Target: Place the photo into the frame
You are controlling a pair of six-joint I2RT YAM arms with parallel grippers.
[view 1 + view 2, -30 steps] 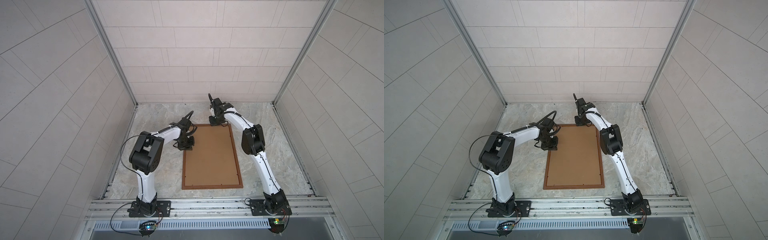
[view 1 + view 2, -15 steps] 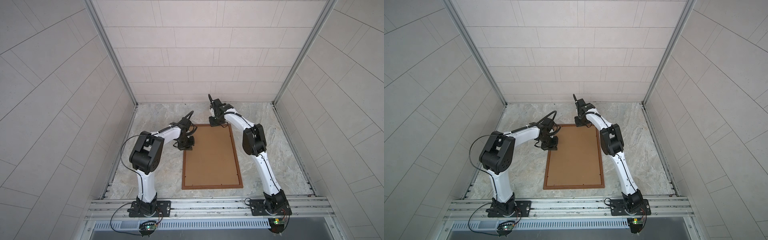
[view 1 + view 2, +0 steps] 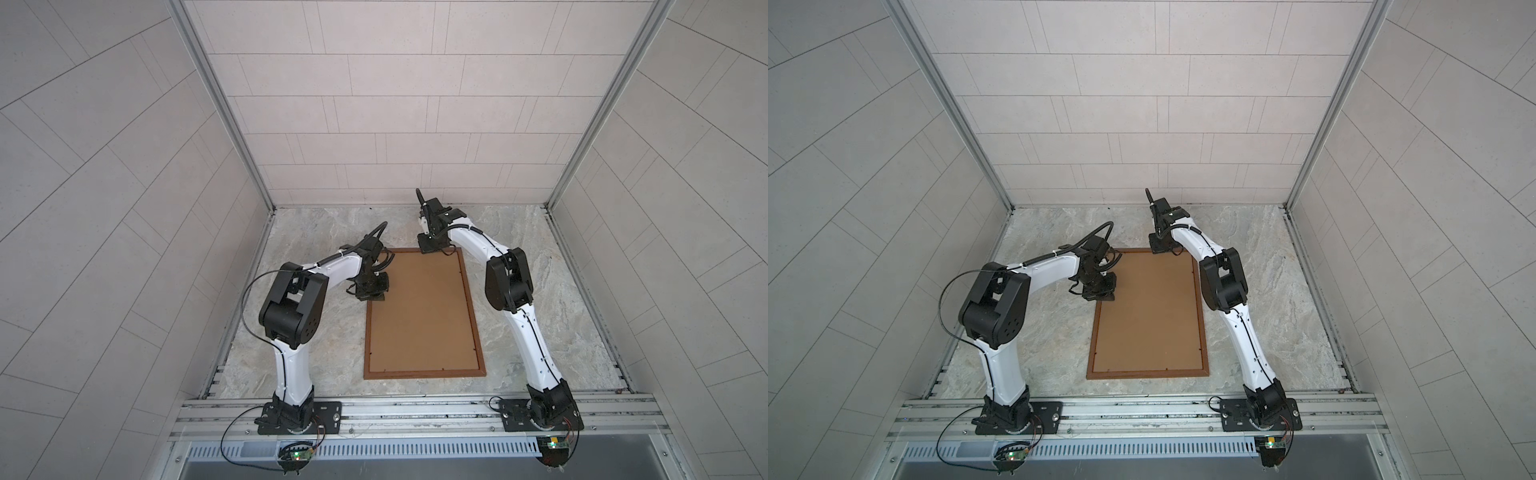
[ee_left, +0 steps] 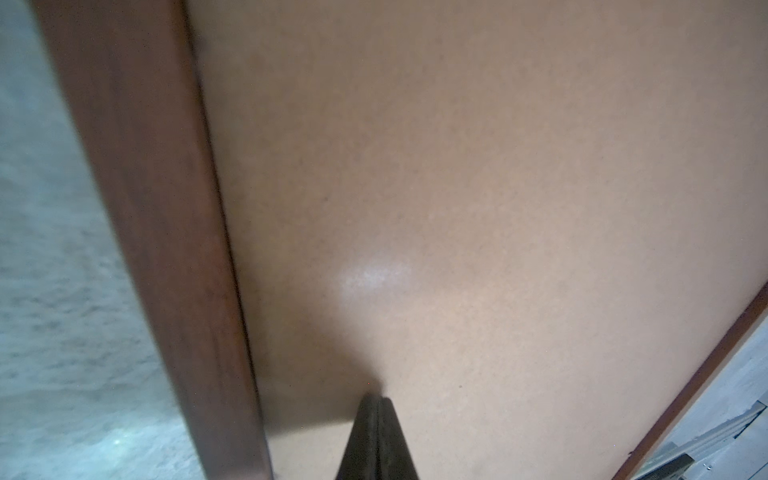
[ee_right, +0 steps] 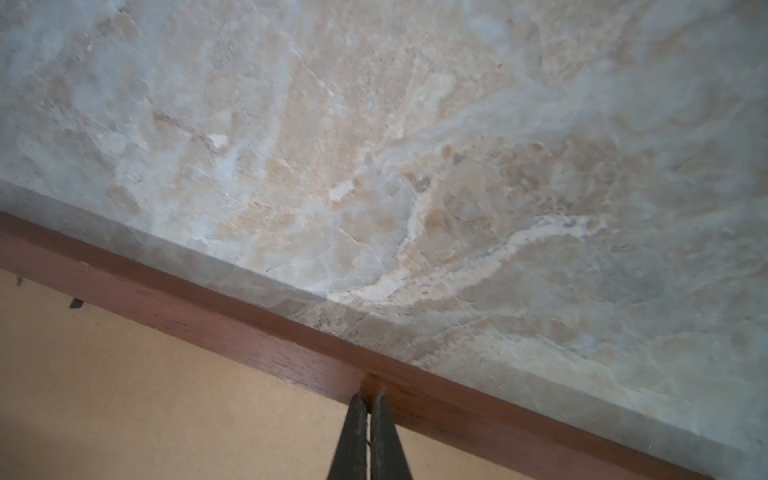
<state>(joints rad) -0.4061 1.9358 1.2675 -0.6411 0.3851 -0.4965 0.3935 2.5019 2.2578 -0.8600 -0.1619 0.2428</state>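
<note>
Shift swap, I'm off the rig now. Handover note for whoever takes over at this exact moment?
Left gripper: shut, holding nothing, fingers resting on the backing board near the left rail of the frame.
Right gripper: shut, empty, fingers on the frame's far rail.
Frame lies flat, back up, on the table, with the board seated inside it.
Photo: not in sight; cannot tell whether it is under the board.
Left to do: confirm the photo is in, then secure the board.

frame [image 3: 424, 372] flat on table [image 3: 316, 232]; backing board [image 3: 419, 307] inside
</note>
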